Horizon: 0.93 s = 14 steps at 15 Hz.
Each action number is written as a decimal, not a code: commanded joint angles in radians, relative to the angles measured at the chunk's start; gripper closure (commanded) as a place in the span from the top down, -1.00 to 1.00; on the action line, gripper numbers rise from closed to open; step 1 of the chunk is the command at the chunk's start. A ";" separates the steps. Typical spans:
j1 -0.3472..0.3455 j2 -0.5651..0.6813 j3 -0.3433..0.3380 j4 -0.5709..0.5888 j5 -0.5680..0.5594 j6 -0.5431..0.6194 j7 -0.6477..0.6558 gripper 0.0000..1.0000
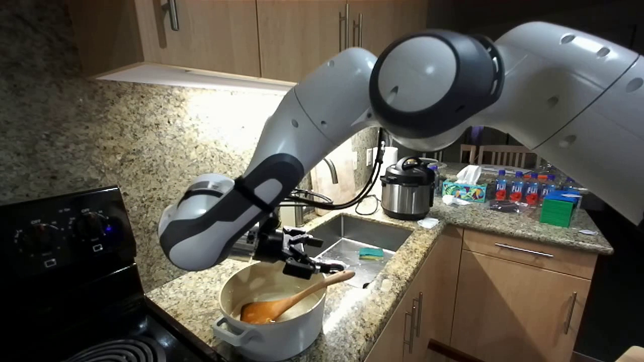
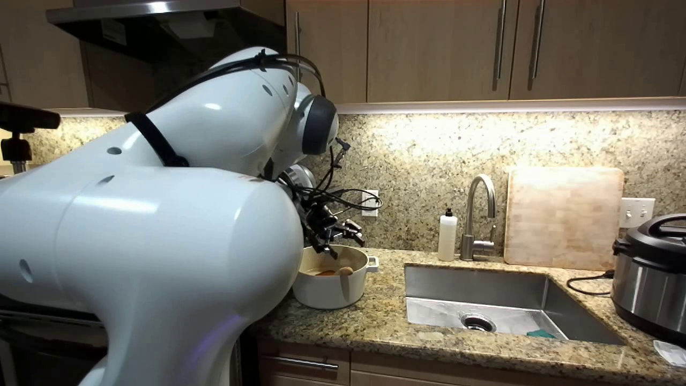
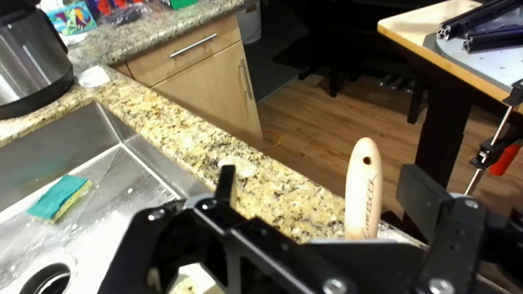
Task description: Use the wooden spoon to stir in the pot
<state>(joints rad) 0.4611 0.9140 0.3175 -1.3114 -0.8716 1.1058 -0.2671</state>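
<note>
Plainly FIJI bottles (image 1: pixel 517 189), lettered wooden spoon (image 3: pixel 362 188)

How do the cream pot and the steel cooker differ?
Finish: the cream pot is pale inside and out; the steel cooker is shiny metal with black trim.
Top: the cream pot is open, with the wooden spoon sticking out; the steel cooker wears its black lid.
Place: in an exterior view, the cream pot stands left of the sink, the steel cooker right of it.
Shared: both are round and stand on the granite counter.
</note>
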 commanded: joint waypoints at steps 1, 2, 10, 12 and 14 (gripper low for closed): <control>-0.121 -0.209 0.086 -0.236 0.026 0.190 0.013 1.00; -0.123 -0.251 0.061 -0.272 0.063 0.256 0.005 1.00; -0.318 -0.569 0.004 -0.632 0.390 0.686 -0.013 1.00; -0.354 -0.655 -0.030 -0.732 0.470 0.803 -0.020 1.00; -0.387 -0.742 -0.064 -0.831 0.545 0.917 -0.034 1.00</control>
<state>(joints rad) 0.1198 0.3442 0.2901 -1.9475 -0.4317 1.8612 -0.2671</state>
